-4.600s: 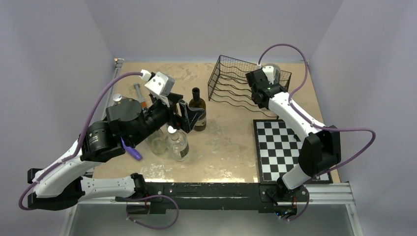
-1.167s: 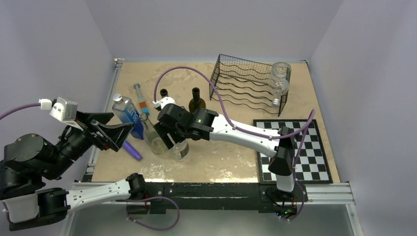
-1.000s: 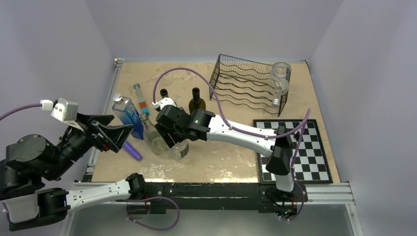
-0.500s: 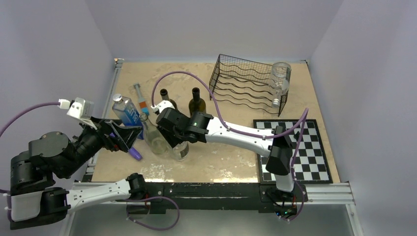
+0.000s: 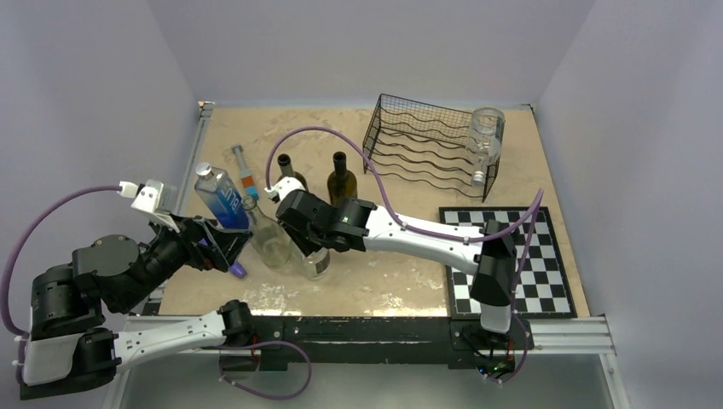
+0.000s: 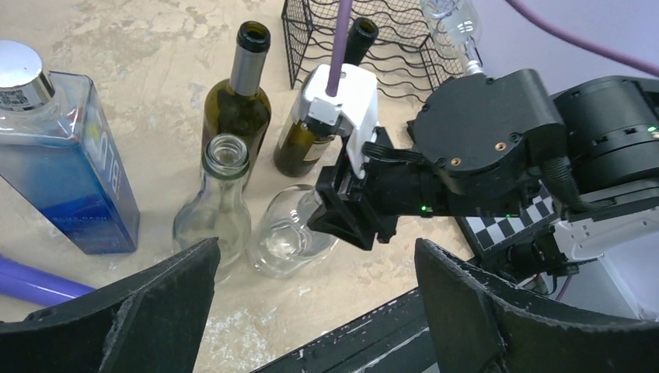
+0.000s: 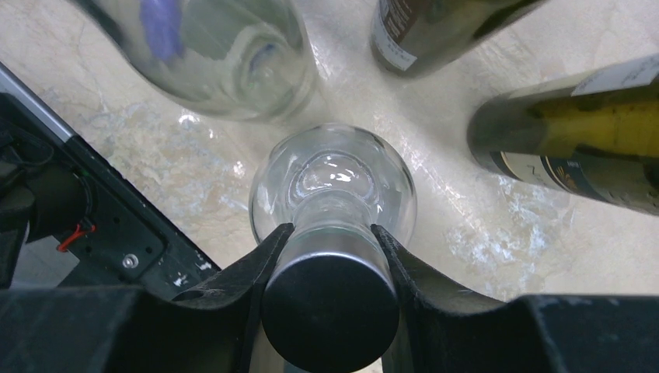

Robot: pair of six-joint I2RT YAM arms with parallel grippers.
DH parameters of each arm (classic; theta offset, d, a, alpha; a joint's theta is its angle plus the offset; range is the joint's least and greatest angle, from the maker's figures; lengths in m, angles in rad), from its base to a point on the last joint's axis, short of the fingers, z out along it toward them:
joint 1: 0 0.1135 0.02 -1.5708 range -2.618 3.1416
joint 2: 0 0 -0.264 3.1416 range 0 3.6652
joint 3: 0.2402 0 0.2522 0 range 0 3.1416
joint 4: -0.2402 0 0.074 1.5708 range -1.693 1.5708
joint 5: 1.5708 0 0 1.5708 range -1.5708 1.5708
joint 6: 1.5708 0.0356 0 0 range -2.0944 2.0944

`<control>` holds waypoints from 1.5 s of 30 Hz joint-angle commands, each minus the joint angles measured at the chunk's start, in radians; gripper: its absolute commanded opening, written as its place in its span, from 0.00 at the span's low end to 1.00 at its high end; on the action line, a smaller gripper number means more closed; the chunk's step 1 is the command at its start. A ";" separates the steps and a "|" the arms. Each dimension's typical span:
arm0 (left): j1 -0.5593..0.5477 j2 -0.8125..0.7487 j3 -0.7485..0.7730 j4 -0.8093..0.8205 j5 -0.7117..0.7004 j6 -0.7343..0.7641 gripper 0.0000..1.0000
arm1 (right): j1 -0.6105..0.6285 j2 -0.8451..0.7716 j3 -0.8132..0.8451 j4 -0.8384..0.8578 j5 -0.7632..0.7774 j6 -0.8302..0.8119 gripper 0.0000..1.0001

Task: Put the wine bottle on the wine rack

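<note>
**Right gripper pinches clear bottle's neck**

Right arm [image 5: 426, 234] stretches low across the table [image 5: 392, 273] to the left. Right gripper [image 7: 330, 249] points down, fingers pressed on the clear bottle [image 7: 334, 183] neck under its cap [image 7: 330, 311]. Bottle upright, near-left, well apart from rack [image 5: 422, 145]. Left gripper [image 5: 217, 243] hovers at the left edge, jaws spread wide.
</note>
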 commanded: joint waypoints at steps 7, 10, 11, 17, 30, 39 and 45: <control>0.002 0.022 -0.117 0.060 0.096 -0.013 0.99 | -0.012 -0.256 -0.112 -0.039 -0.055 0.011 0.00; 0.002 0.034 -0.178 0.104 0.145 -0.016 0.98 | -0.030 -0.315 -0.141 -0.057 -0.078 0.030 0.00; 0.002 0.037 -0.204 0.126 0.165 -0.017 0.98 | -0.037 -0.338 -0.158 -0.058 -0.086 0.036 0.00; 0.002 0.062 -0.362 0.307 0.290 -0.009 0.98 | -0.076 -0.436 -0.233 -0.053 -0.147 0.064 0.00; 0.000 0.154 -0.617 0.608 0.385 0.020 0.94 | -0.234 -0.550 -0.405 0.066 -0.355 0.187 0.00; -0.001 0.195 -0.751 0.705 0.286 -0.027 0.91 | -0.360 -0.622 -0.590 0.307 -0.468 0.369 0.00; -0.002 0.245 -0.782 0.718 0.251 -0.046 0.91 | -0.383 -0.687 -0.717 0.450 -0.478 0.433 0.00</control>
